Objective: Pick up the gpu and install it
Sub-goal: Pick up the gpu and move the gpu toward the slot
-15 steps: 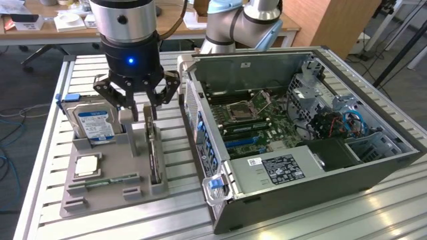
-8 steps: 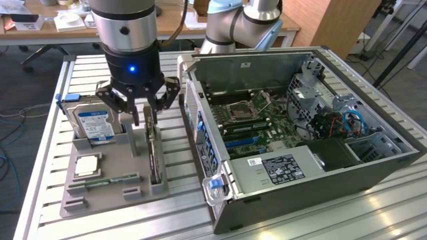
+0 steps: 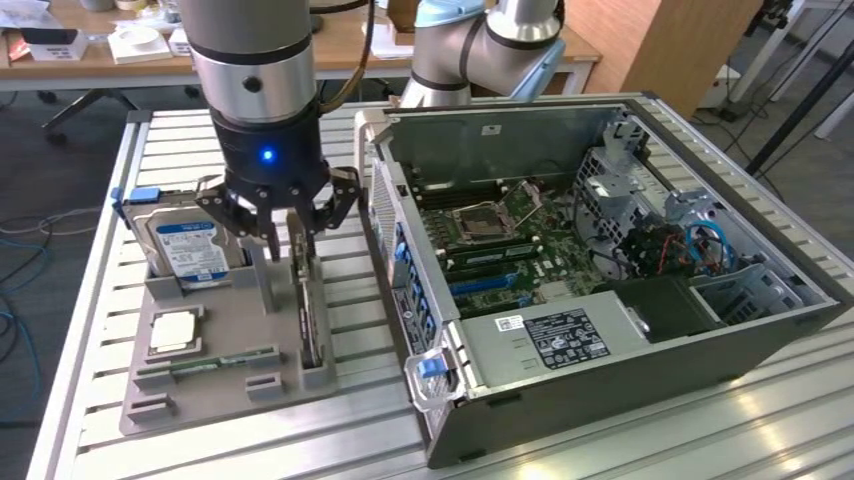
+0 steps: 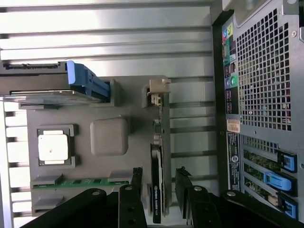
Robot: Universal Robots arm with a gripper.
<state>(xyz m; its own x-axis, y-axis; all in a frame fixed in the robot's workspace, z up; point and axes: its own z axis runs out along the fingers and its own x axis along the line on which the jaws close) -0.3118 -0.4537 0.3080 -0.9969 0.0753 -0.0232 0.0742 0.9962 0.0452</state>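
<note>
One card matters: the gpu (image 3: 310, 320) stands on its edge in the gray tray (image 3: 207, 395). Your tool (image 3: 287, 235) hangs open just above it. Line up one finger on each side, then go down straight.

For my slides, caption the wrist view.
Open end effector above the gpu standing on edge in the gray holder, computer case alongside.

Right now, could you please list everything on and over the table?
gpu: one, green-black, on edge in tray
drive: one, blue-white label, upright in tray
chip: one, silver, flat in tray
memory stick: one, green, on edge in tray
tray: one, grey, exterior view's left
case: one, dark grey, open, exterior view's right
table: one, silver slats, under all
hand: one, black, open, above gpu
</note>
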